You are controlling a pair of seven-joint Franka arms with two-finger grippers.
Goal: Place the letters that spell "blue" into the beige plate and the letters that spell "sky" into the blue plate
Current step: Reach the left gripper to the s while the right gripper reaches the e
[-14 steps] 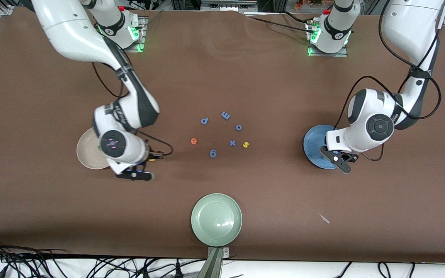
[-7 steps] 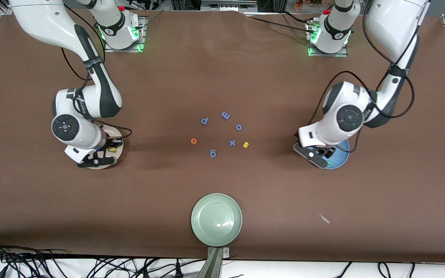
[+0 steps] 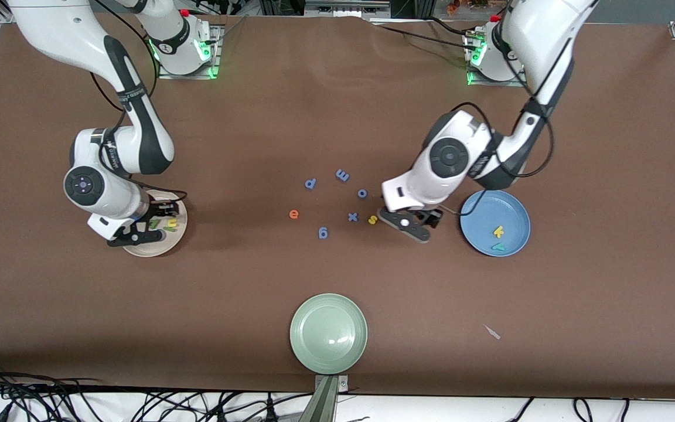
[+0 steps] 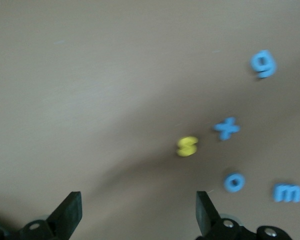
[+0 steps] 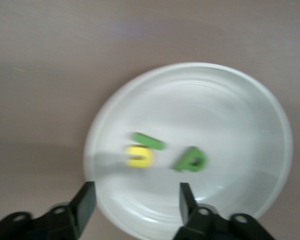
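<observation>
My right gripper (image 3: pixel 138 233) hangs open just over the beige plate (image 3: pixel 151 250). In the plate (image 5: pixel 270 100) lie the yellow u (image 5: pixel 140 156), the dark-green bar l (image 5: pixel 148 141) and the green b (image 5: pixel 191 160); nothing sits between the right gripper (image 5: pixel 136 199) fingers. The orange e (image 3: pixel 293 214) lies on the table mid-way between the arms. My left gripper (image 3: pixel 415 225) is open and empty beside the yellow s (image 3: pixel 373 220), between it and the blue plate (image 3: pixel 478 205). That plate holds the yellow k (image 3: pixel 498 232) and teal y (image 3: pixel 498 247). The left wrist view shows the s (image 4: pixel 187 146) ahead of the left gripper (image 4: pixel 138 209).
Periwinkle letters lie around the s and e: x (image 3: pixel 353 217), o (image 3: pixel 362 193), m (image 3: pixel 342 174), g (image 3: pixel 323 233) and one more (image 3: pixel 310 183). A pale green plate (image 3: pixel 328 333) sits near the table's front edge. A small scrap (image 3: pixel 493 332) lies toward the left arm's end.
My right gripper carried the yellow u to the beige plate and opened, dropping it there. My left gripper let go of the teal y in the blue plate and moved over beside the s.
</observation>
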